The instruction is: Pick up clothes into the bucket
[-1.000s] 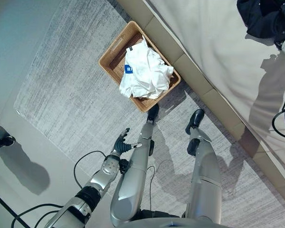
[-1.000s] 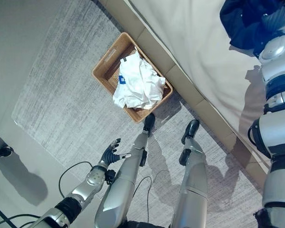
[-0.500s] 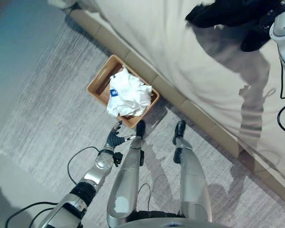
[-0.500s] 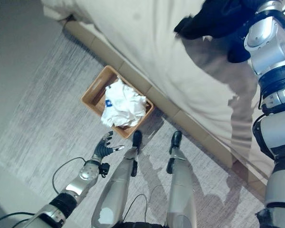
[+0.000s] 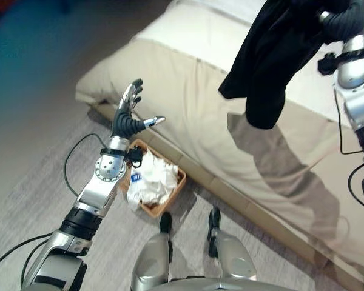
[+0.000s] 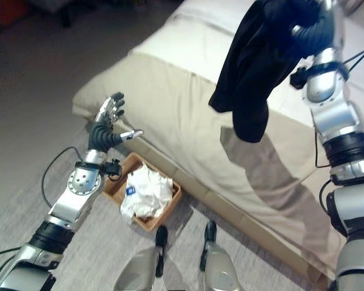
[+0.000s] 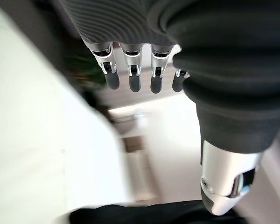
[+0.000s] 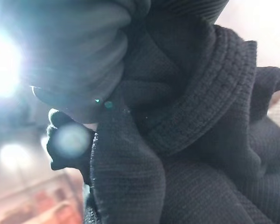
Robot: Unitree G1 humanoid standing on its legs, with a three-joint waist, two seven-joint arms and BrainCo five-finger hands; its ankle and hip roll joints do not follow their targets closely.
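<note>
The right hand [image 6: 312,30] is holding a black garment [image 6: 252,73] up high, its fingers curled into the knit fabric, as the right wrist view shows from close up. The garment is hanging free in the air above the bed [image 5: 194,103], well apart from the wicker basket [image 5: 175,190] that is sitting on the rug [image 5: 42,200] just beside the bed's base. The step in hand looks like the lift: the garment is lifted off the bed and not yet in both hands.

The left hand [image 5: 128,118] is raised over the bed's edge above the basket, its fingers spread and straight, holding nothing.

The basket is already holding 1 crumpled white garment [image 5: 151,182] with a small blue patch, which is piling above the rim and covering most of the opening.

The next move probably calls for bringing the left hand to the garment, then closing it on the cloth too so both hands hold it up above the bed.
</note>
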